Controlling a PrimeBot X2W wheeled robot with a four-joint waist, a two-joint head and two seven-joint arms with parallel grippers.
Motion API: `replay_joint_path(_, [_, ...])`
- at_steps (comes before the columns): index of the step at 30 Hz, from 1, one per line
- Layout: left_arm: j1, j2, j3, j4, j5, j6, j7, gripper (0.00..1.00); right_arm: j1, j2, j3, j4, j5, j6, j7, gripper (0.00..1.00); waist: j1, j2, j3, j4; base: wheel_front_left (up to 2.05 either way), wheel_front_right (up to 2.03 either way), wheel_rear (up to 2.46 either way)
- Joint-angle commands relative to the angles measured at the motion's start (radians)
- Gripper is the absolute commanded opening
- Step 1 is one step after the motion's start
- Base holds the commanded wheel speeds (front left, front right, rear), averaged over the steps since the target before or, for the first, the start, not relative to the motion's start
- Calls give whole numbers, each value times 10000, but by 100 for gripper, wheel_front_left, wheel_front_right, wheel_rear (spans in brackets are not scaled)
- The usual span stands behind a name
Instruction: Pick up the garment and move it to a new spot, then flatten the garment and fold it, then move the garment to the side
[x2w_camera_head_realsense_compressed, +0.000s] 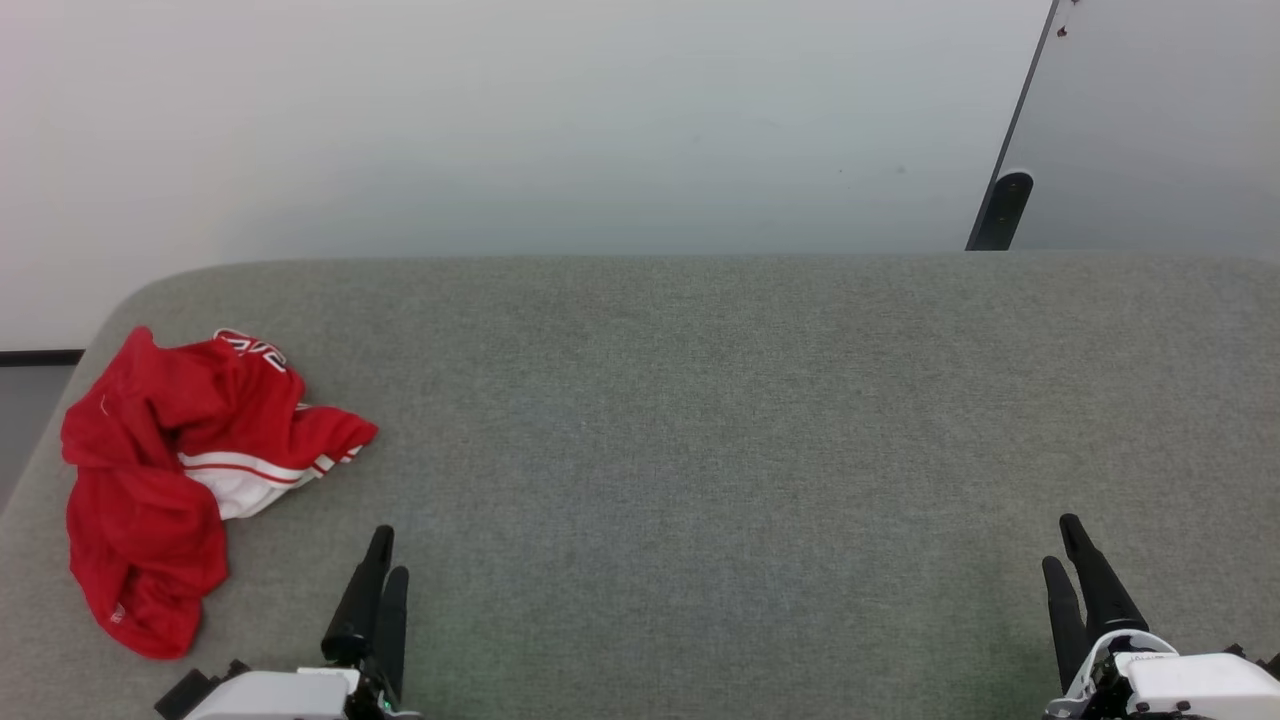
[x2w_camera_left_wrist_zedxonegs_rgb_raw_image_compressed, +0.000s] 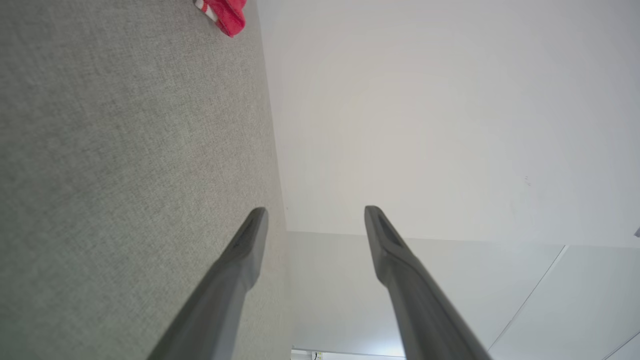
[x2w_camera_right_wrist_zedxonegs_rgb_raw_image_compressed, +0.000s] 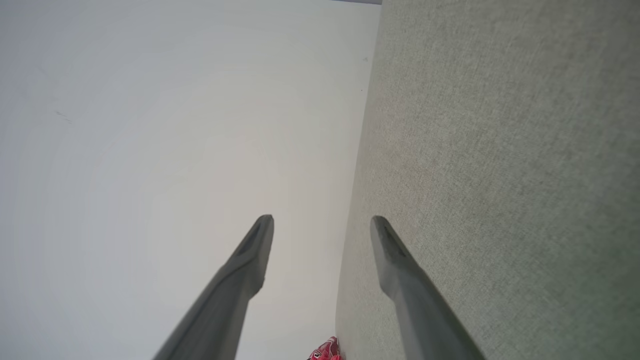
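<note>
- Tabletop (x2w_camera_head_realsense_compressed: 700, 400): covered in grey woven fabric, with a rounded far-left corner. A pale wall (x2w_camera_head_realsense_compressed: 500, 120) stands behind its far edge.
- Garment (x2w_camera_head_realsense_compressed: 170, 460): a bright red jersey lying crumpled in a heap against the left edge of the tabletop, just short of the far-left corner. It is neither spread nor folded.
- Garment detail: a white panel with red-and-white striped trim shows on the side of the heap facing the tabletop's middle. Part of the block lettering shows at its far end, but the characters cannot be read. A long red fold trails toward the near edge.
- Left gripper (x2w_camera_head_realsense_compressed: 389, 555): sits at the near edge, left of centre. It is near the garment's trailing fold but apart from it, with bare fabric between them.
- Left gripper in the left wrist view (x2w_camera_left_wrist_zedxonegs_rgb_raw_image_compressed: 316, 211): the two dark fingers stand well apart. A corner of the garment (x2w_camera_left_wrist_zedxonegs_rgb_raw_image_compressed: 226, 16) shows far ahead at the top of that view.
- Right gripper (x2w_camera_head_realsense_compressed: 1060, 543): sits at the near edge toward the right corner, well apart from the garment.
- Right gripper in the right wrist view (x2w_camera_right_wrist_zedxonegs_rgb_raw_image_compressed: 322, 219): the fingers are likewise spread wide. A red scrap of the garment (x2w_camera_right_wrist_zedxonegs_rgb_raw_image_compressed: 327, 351) shows at the bottom of that view.
- Dark bar (x2w_camera_head_realsense_compressed: 1000, 210): slanted, rising behind the far edge at the right.
</note>
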Motion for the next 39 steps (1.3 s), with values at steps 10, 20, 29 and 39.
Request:
replay_joint_path(10, [-245,443,-572,-338,1110,-1,-640,100,-403,-257,410,-257,-1545,5,-520,100,0,0,-18,-6,0,0,0])
replay_joint_path(20, [-399,814,-1140,-337,3556,337,-1114,100,-397,-116,237,-420,-4530,5,-909,100,0,0,-29,-5,0,0,0])
replay_joint_path(29, [-352,870,-1352,-670,6061,569,-1428,100,-335,-38,96,-496,-7331,5,-1224,100,0,0,-29,0,0,0,0])
replay_joint_path(39, [-119,794,-1289,-1032,8053,391,-1750,100,-354,-40,102,-390,-8793,5,-1549,100,0,0,-68,-10,0,0,0])
